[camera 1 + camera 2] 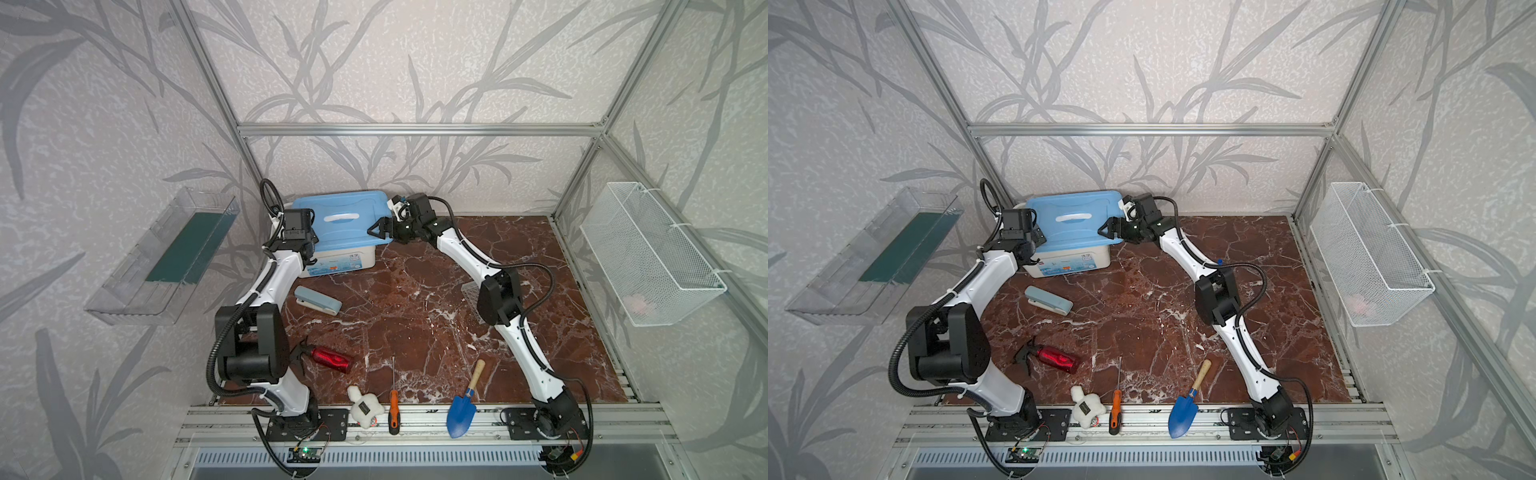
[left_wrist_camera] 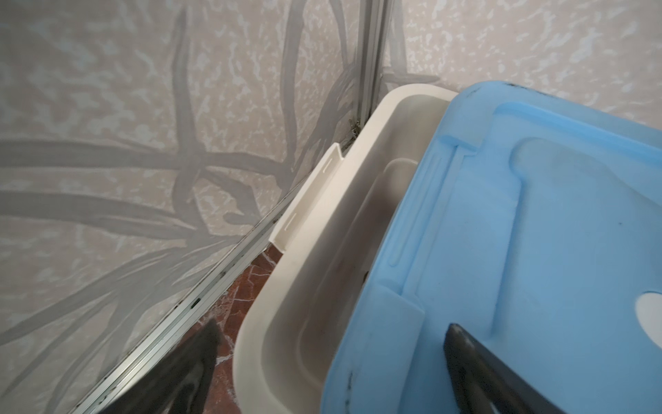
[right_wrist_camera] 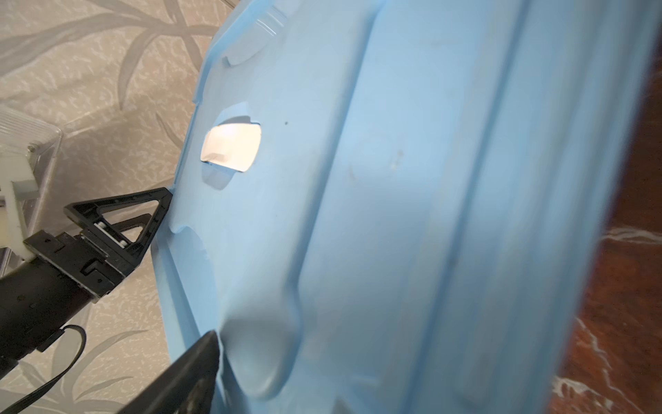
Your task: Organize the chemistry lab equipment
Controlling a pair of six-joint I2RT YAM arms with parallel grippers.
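While left jaws gaped astride the skewed blue lid [image 1: 332, 237], right jaws were open too; clear grid rack [image 1: 471, 293] lay on worktop [image 1: 415, 324] behind right arm [image 1: 461, 253]. Uneven push might dump lid off white box [image 1: 345, 266].

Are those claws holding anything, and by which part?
Cannot tell. The left gripper and right gripper sit at opposite ends of the blue lid; the left's jaws gape, clamping nothing.
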